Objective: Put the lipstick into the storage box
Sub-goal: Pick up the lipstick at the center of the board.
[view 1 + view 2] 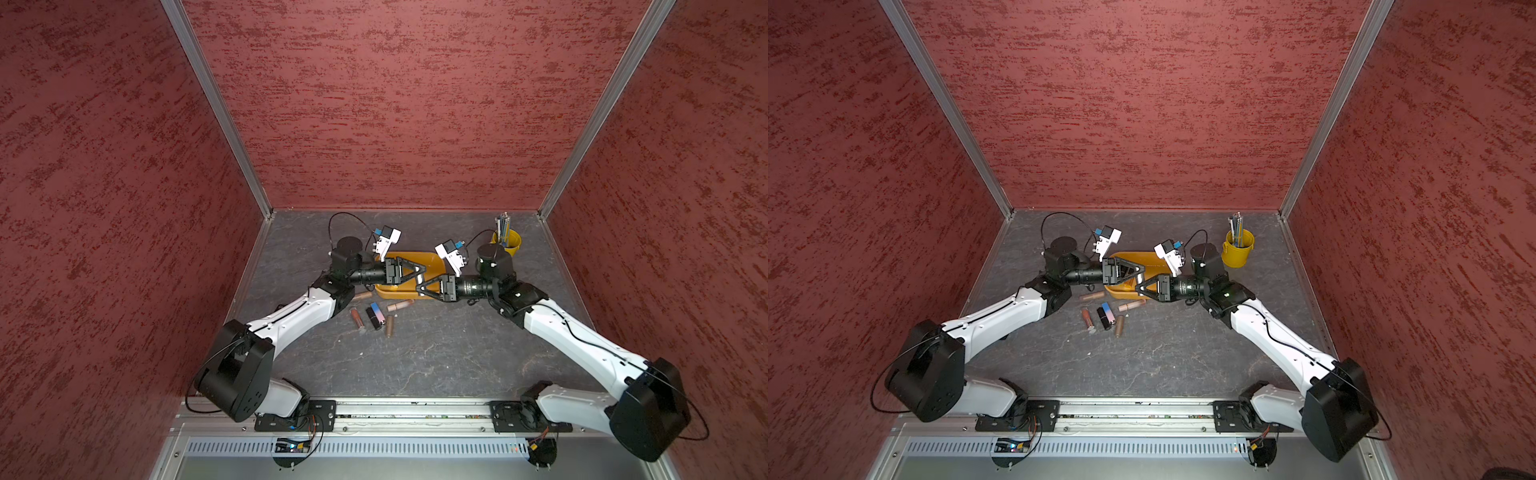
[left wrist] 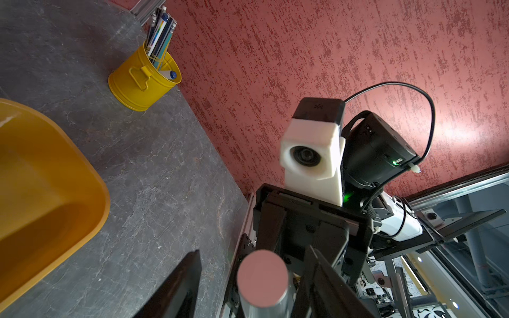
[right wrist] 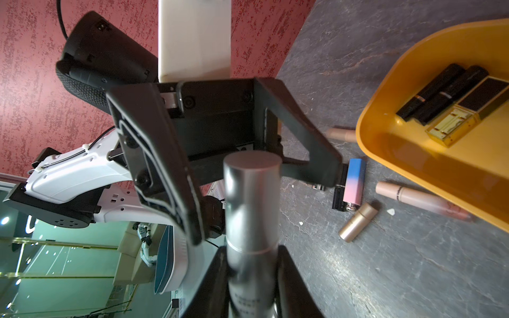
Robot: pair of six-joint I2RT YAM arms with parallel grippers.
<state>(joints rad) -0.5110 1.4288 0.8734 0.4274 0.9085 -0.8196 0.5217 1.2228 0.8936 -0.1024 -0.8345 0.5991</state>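
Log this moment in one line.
right gripper: shut on lipstick | left gripper: open, flanking it | box: three tubes inside | likely handover

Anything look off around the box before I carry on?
Nothing broken or spilled. One pale pink tube lies slanted, its end tight against the storage box rim, maybe awkward for jaws. A white chip sits beside it on the table.

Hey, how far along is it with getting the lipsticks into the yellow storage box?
Partly done. Three lipsticks already lie in the storage box. In hand: the right hand is shut on a silver lipstick, and the left hand has open fingers around its far end, apparently a handover. Left: at least five loose lipsticks lie on the table beside the box.
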